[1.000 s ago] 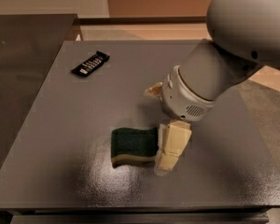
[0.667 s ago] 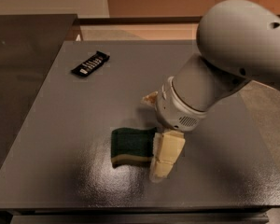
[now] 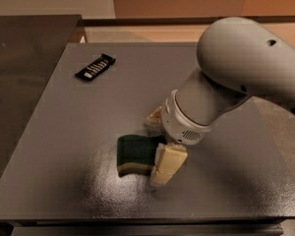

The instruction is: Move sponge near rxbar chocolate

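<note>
- Gripper [image 3: 160, 140] is low over the table [image 3: 59, 161], at the sponge's right end. Its jaws are spread, one on each side, and nothing looks clamped.
- Sponge [image 3: 133, 154] lies flat near the front middle.
- Chocolate bar [image 3: 95, 67] sits at the far left, well apart from the sponge.
- My read: grasp stage only (close, carry and set-down are all left).

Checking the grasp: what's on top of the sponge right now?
The gripper sits over the sponge's right end, hiding that part. The rest of its green top is bare.
</note>
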Controlling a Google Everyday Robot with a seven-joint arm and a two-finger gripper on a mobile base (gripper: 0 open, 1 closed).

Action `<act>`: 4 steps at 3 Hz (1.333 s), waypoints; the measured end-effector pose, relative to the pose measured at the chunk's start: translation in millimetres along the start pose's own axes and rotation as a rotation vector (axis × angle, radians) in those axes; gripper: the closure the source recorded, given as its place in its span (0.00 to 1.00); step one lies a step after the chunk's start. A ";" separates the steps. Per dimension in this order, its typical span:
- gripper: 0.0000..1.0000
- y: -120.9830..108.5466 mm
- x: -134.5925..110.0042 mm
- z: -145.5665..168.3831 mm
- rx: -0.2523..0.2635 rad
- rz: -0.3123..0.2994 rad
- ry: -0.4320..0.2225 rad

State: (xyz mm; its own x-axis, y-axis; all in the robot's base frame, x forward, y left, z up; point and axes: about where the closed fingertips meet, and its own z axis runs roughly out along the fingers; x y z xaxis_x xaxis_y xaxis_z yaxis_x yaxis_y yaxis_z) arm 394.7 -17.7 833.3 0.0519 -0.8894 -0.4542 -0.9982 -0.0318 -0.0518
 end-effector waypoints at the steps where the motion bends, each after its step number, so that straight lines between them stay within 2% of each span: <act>1: 0.46 -1.8 -2.4 -0.4 -0.002 0.003 0.002; 2: 0.68 -9.0 -11.4 -10.6 -0.002 0.008 -0.007; 3: 0.92 -32.7 -32.6 -27.5 0.011 0.024 -0.020; 4: 1.00 -71.1 -57.9 -34.9 0.031 0.058 -0.022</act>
State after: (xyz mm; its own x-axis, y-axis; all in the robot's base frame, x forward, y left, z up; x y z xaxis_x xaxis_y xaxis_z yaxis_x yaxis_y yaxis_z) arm 461.6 20.1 894.3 -0.0049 -0.8791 -0.4767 -0.9980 0.0341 -0.0526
